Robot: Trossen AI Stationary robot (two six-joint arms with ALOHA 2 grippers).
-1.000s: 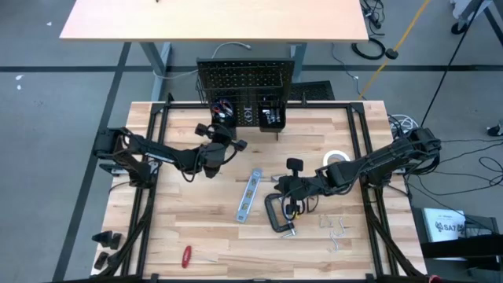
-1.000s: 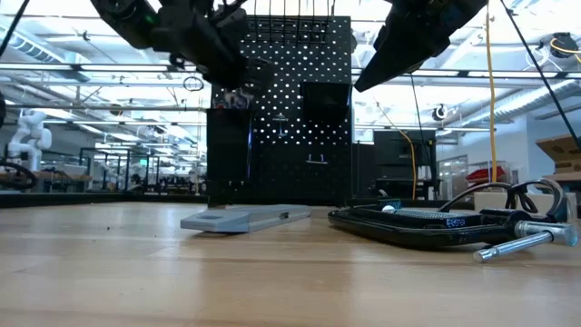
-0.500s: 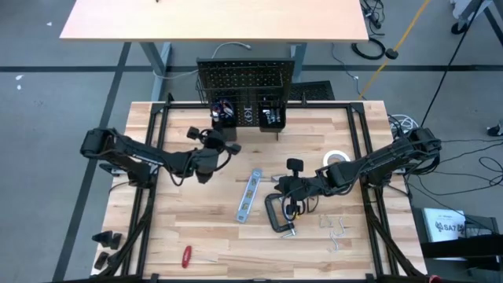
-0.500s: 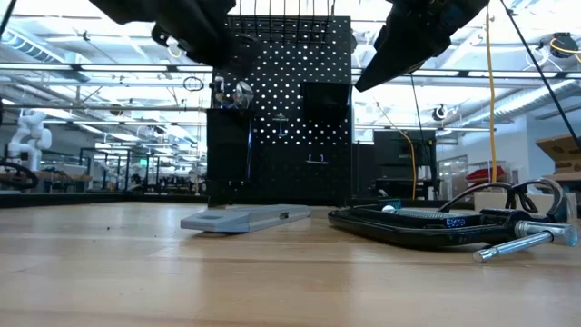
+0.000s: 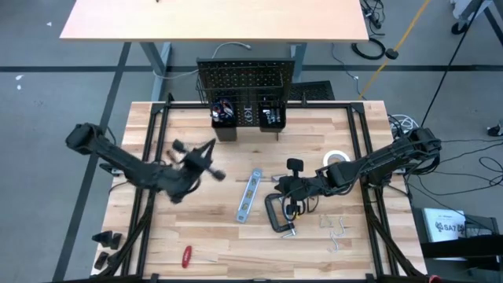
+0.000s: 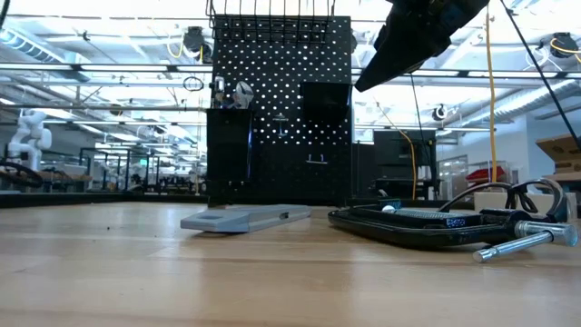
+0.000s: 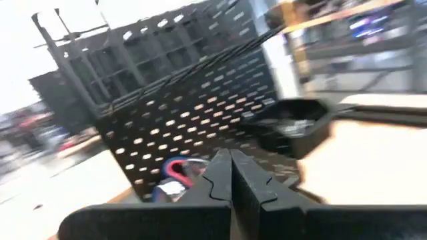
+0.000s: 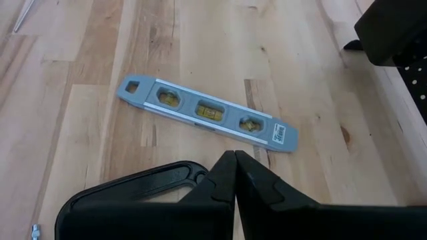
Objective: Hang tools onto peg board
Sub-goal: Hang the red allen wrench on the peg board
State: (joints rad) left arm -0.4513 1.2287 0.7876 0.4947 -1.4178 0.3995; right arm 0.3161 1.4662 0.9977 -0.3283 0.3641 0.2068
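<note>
Right wrist view: closed, empty right end effector [image 8: 235,167] above flat grey level [image 8: 207,114] on grained wood.

A robotics lab in a big industrial hall. Behind the wooden counter [image 6: 272,272] the low view shows overhead beams, strip lights, workbenches and a white robot arm [image 6: 23,136] far left. From above: grey floor with taped lines, loose cables [image 5: 369,49], another tabletop [image 5: 212,20].

Peg board [image 7: 180,127] blurred; bin contents indistinct.
</note>
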